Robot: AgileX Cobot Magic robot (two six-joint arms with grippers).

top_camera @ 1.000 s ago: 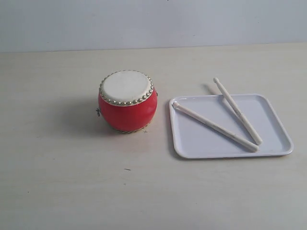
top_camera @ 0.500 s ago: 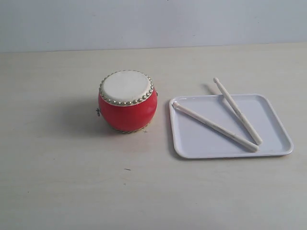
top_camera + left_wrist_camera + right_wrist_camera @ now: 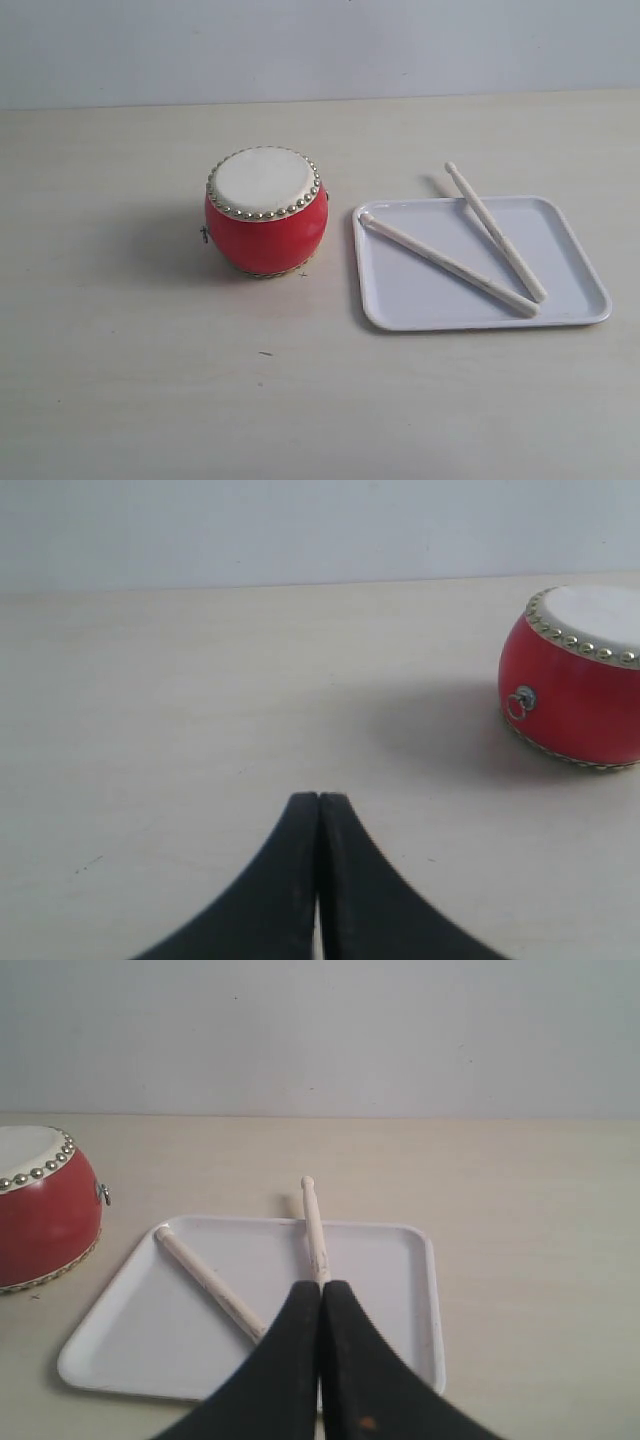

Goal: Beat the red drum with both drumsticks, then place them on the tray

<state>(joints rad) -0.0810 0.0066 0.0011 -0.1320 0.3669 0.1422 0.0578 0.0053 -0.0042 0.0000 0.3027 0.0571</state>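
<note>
The red drum stands upright on the table, cream skin up, left of the white tray. Two pale drumsticks lie on the tray: one flat across it, the other leaning over the far rim with its tip off the tray. Neither gripper shows in the exterior view. In the left wrist view my left gripper is shut and empty above bare table, the drum well off to one side. My right gripper is shut and empty, hovering over the tray and the sticks' near ends.
A pale wall closes off the table's far edge. A small dark speck lies on the table in front of the drum.
</note>
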